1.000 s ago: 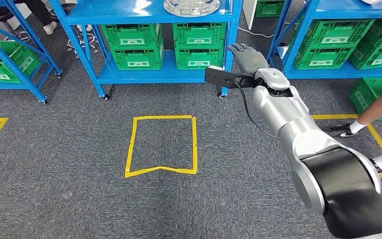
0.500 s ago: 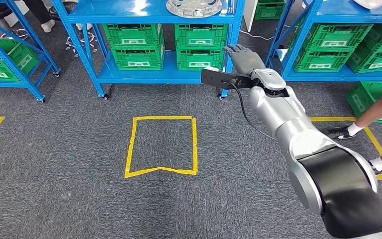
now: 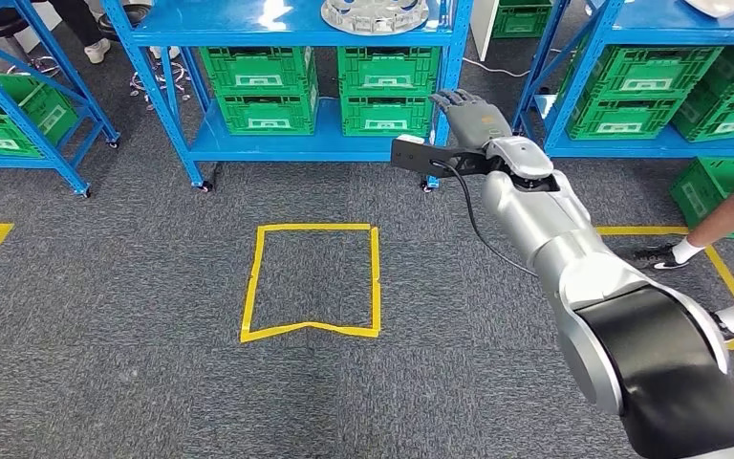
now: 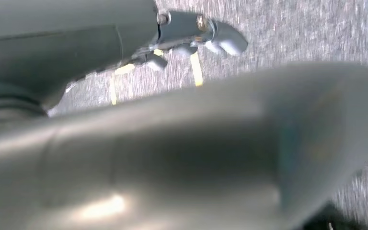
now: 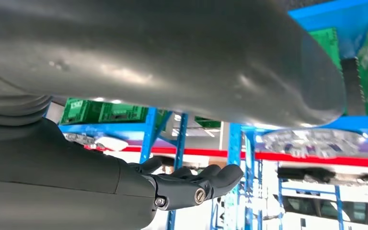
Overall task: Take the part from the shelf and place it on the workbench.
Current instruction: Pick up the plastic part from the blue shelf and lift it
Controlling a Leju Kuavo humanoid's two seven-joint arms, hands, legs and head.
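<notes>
A blue shelf (image 3: 296, 33) is standing ahead on the grey carpet, its corner post (image 3: 445, 91) rising just beside the right hand (image 3: 473, 117); green crates (image 3: 320, 88) are sitting in two stacks on its lower level, and what they are holding cannot be told; a square of yellow tape (image 3: 313, 279) is lying on the floor before it; a person's legs (image 3: 726, 229) are showing at the right edge. The part (image 3: 375, 13), a round silvery disc with ridged, shiny relief, is resting on the upper shelf board, above and to the left of the hand. The right hand is reaching forward with fingers apart, grasping nothing; the left hand (image 4: 191, 40) is hanging over the carpet, empty, its fingers loosely curled.
</notes>
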